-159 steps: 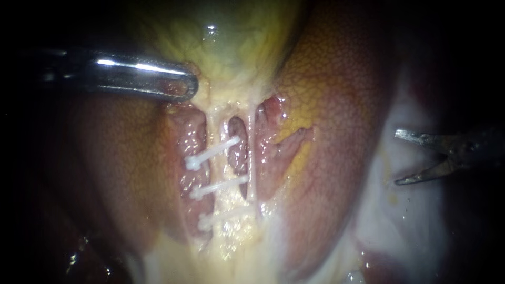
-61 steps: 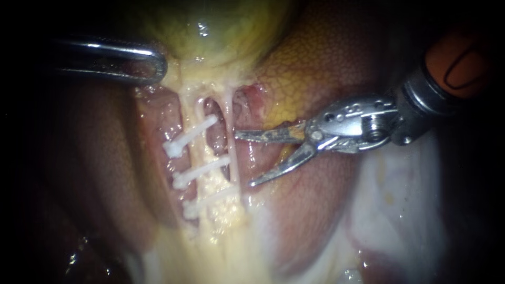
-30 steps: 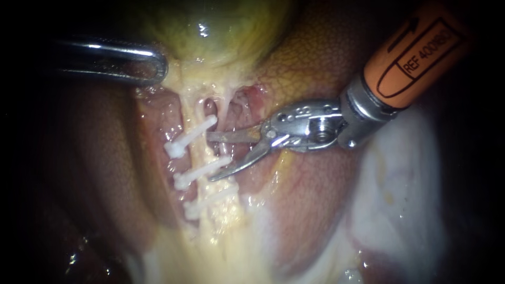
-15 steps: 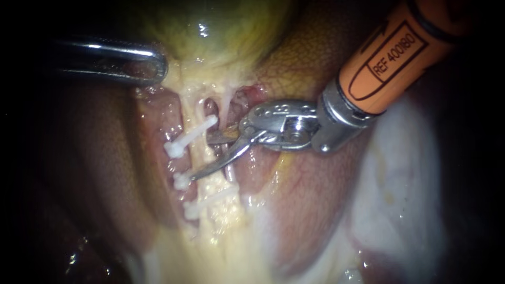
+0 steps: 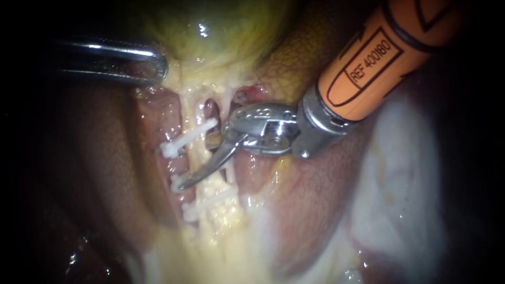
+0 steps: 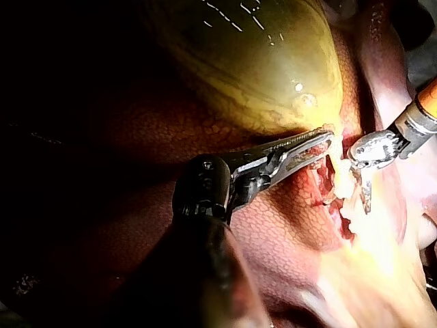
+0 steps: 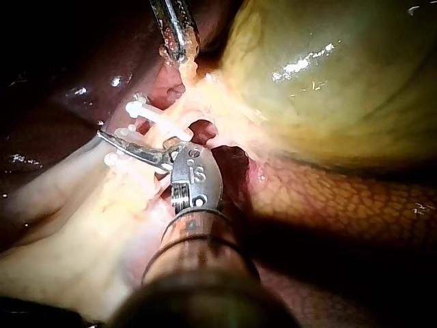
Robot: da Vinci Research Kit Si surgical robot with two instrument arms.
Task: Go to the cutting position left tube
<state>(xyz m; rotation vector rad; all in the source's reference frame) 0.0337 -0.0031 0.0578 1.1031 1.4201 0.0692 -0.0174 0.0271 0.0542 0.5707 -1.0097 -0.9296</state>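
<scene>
Jaws of right instrument (image 5: 194, 162) wide astride left tube (image 5: 193, 153) between clips (image 5: 181, 143); left instrument (image 5: 157, 66) jaws clamp gallbladder (image 5: 210, 37).

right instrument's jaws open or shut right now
Open: in the endoscope view the right instrument's two blades stand clearly apart, with the left tube in the gap between them, not yet pinched.

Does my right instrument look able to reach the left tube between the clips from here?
Probably yes: the right instrument has its open jaws at the left tube, between the top clip and middle clip; nothing visibly blocks them.
</scene>
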